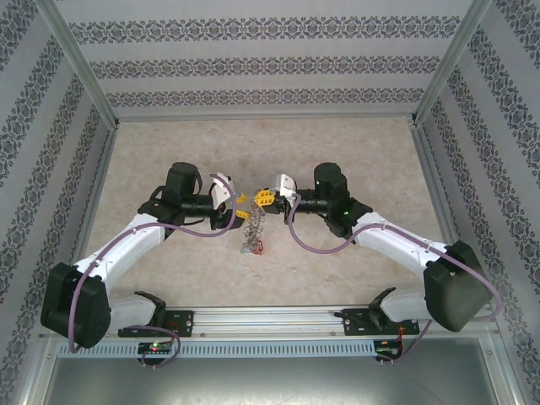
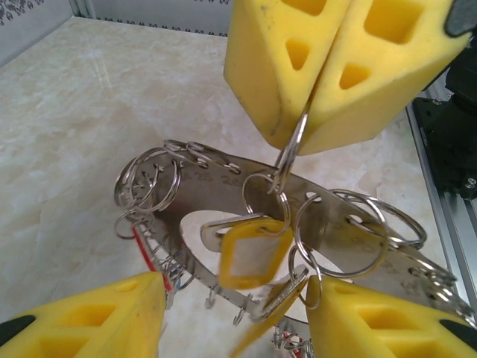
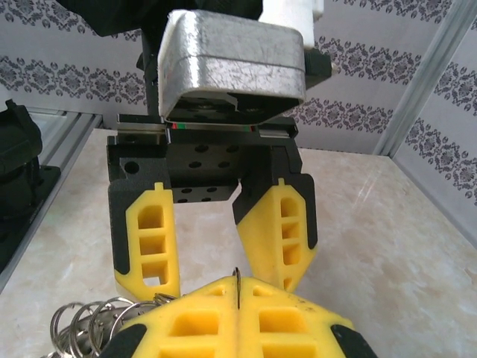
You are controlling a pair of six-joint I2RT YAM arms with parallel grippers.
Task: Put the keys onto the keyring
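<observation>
Closest to its own wrist cam, right gripper (image 3: 238,300) is pressing its yellow pads flat together, w/ a thin metal wire (image 3: 235,274) poking up out of the seam. From left wrist cam, that gripper is sitting directly above the keyring (image 2: 216,186) & pinching a small split ring (image 2: 287,160) edge-on. Keyring is hanging under it as a flat grey band, tilted, w/ more split rings threaded thru holes along its rim. Yellow tag (image 2: 253,253) is dangling in front of keyring's open centre; red tag (image 2: 153,261) is peeking out at keyring's left edge. At keyring's lower part, left gripper (image 2: 235,291) is standing open, one finger on each side, neither clearly touching it. Overhead, keyring is hanging between & just below both grippers, over the worktop (image 1: 354,152); can't tell whether keyring's low end is touching worktop.
</observation>
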